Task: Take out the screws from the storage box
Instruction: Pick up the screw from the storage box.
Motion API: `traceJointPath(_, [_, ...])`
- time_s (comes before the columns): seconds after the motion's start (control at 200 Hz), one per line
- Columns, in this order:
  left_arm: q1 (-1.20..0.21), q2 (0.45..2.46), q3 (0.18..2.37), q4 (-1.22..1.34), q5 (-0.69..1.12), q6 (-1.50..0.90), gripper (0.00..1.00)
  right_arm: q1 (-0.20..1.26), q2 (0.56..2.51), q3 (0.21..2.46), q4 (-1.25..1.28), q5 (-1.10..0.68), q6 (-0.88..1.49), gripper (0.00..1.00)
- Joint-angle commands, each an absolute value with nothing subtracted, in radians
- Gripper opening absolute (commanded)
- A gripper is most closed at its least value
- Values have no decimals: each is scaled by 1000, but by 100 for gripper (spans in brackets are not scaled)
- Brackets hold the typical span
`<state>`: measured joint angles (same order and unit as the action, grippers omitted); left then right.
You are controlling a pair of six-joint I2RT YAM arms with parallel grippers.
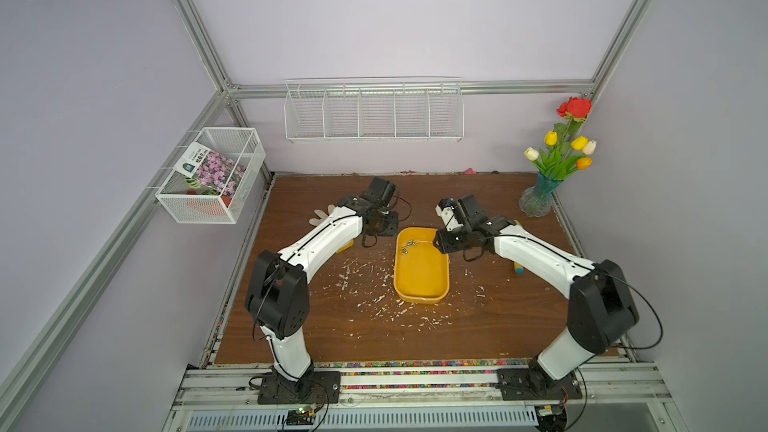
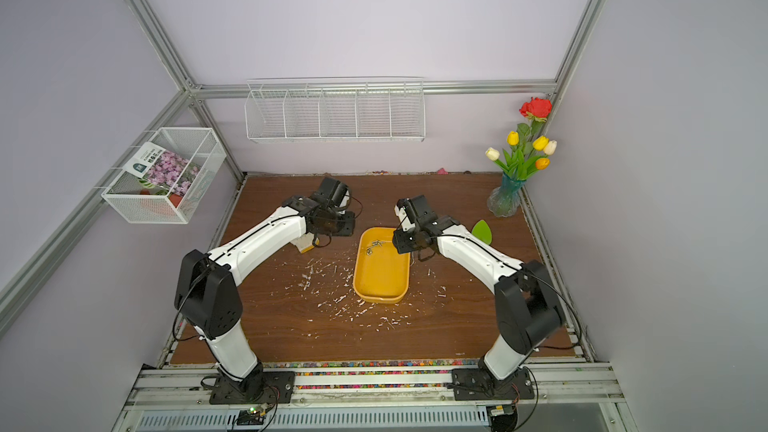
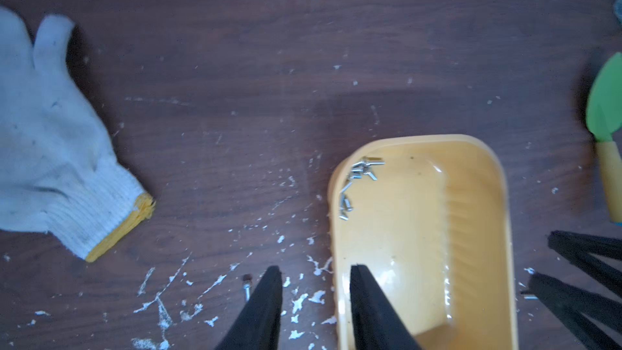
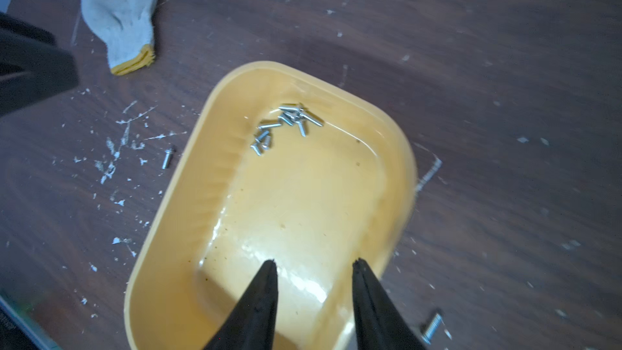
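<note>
Item: screws [image 1: 407,246], clustered in the upper end of the storage box [image 1: 422,284], mid-frame in both top views; left pincer [image 3: 314,269] and right pincer [image 4: 314,262] both parted, empty, tips clear of them.

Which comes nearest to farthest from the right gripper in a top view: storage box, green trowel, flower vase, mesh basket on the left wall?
1. storage box: directly under the right gripper.
2. green trowel: on the table beside the right arm.
3. flower vase: far right corner.
4. mesh basket: hung on the left wall, clearly farthest.
</note>
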<state>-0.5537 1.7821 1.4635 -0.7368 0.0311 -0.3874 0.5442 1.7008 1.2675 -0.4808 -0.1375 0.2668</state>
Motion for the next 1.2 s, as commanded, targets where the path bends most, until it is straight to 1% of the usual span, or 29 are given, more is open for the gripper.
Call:
traceJointPath(0.0, [-514,1749,1368,-643,144,-437,38,574,1798,1343,-481,-180,213,40])
traceJointPath(0.2, [-497,1737,1289,-601,182,-448,39,604,1970,1489,-527,-196,198,36])
traceJointPath(0.41, [-497,1726,1237,-562,195,-462,38,647,2083,1570,-568,-178,168,35])
traceJointPath(0.635, [-497,1730,1220,-554,204,-466,38,667,2106,1560,-556,-122,173,39])
traceJointPath(0.955, [-497,1741,1216,-549,212,-467,38,678,2152,1573,-540,-42,173,37])
traceJointPath(1.195, [-497,1761,1224,-558,217,-463,39,683,2190,1611,-544,-58,175,35])
